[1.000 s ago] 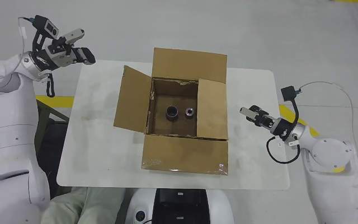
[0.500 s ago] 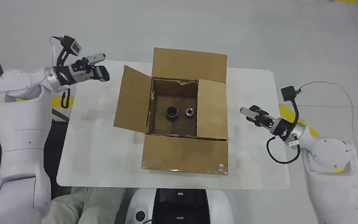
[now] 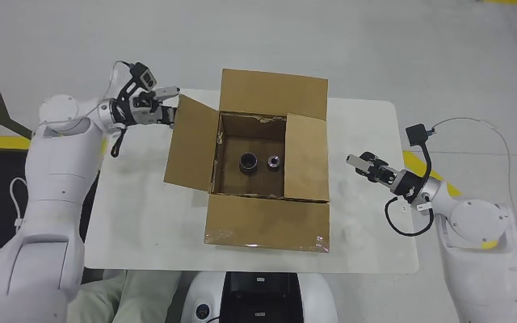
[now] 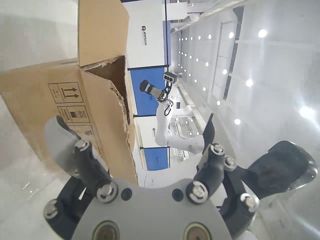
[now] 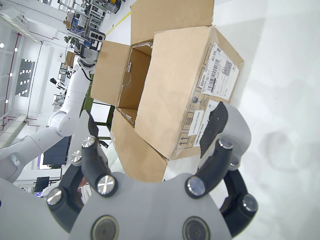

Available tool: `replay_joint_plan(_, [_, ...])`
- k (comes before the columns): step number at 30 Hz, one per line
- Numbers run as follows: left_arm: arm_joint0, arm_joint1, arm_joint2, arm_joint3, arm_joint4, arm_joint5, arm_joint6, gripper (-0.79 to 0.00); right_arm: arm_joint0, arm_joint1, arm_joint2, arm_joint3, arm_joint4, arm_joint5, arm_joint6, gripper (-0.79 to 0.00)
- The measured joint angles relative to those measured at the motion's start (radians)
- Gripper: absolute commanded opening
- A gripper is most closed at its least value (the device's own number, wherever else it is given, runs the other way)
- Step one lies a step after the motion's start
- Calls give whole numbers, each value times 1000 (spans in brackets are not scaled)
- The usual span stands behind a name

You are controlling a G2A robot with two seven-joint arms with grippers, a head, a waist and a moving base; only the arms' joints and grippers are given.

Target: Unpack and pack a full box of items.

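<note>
Push the spread left gripper (image 3: 168,109) against the outside of the left flap (image 3: 191,145) of the open brown cardboard box (image 3: 266,223) on the white table (image 3: 129,211), then swing the flap up and inward toward the opening, leaving the spread right gripper (image 3: 359,161) aside.

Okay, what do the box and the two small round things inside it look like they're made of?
The box looks like brown cardboard, matte; its torn, fibrous flap edges show it. The larger round item is dark with a slight sheen, possibly metal or plastic. The smaller round item is greyish, perhaps metal, but too small to be sure.
</note>
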Motion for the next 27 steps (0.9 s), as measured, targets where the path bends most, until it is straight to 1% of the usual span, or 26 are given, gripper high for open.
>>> replay_joint_plan(5, [-33,-16,44,20,-45,12,-19,0,0,0,0,0,0,0,0,0])
replay_joint_plan(10, [-57,-27,70,23,-88,27,-43,0,0,0,0,0,0,0,0,0])
replay_joint_plan(20, [-74,-49,148,-70,-145,10,-44,0,0,0,0,0,0,0,0,0])
replay_joint_plan(27, [-86,-69,215,-81,-140,21,-37,0,0,0,0,0,0,0,0,0])
